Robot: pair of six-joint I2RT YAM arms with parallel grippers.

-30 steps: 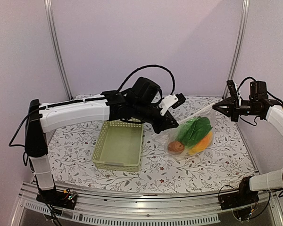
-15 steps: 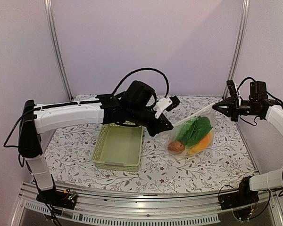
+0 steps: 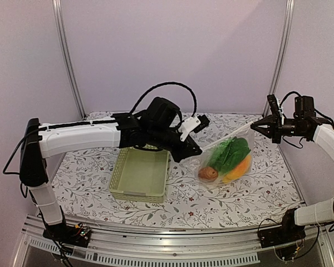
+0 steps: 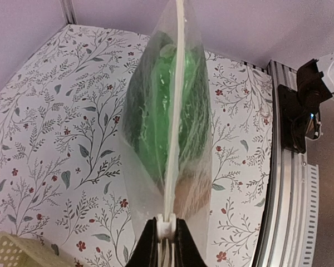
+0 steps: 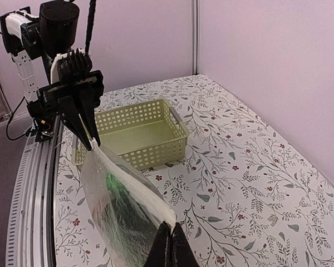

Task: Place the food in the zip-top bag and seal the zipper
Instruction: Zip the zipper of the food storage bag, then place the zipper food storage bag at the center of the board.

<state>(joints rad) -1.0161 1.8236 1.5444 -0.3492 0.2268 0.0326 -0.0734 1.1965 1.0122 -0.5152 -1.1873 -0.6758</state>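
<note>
The zip-top bag (image 3: 227, 161) hangs stretched between my two grippers above the flowered table. Inside it lies the food: a green leafy piece (image 3: 230, 152), an orange-yellow piece (image 3: 240, 168) and a reddish-brown piece (image 3: 208, 173). The zipper (image 4: 176, 111) runs as a taut white strip along the bag's top edge. My left gripper (image 4: 167, 236) is shut on the zipper's white slider at the bag's left end (image 3: 198, 150). At the bag's right corner, my right gripper (image 5: 168, 236) is shut on the strip's other end (image 3: 255, 127). The bag (image 5: 119, 217) looks hazy, with green showing through.
A pale green lattice basket (image 3: 140, 173) stands on the table left of the bag, under the left arm, and appears as the basket (image 5: 136, 130) in the right wrist view. Metal frame rails (image 4: 292, 183) border the table.
My left gripper has slid a little to the left along the zipper strip, away from the right gripper. The right gripper and the bag's contents have stayed put.
</note>
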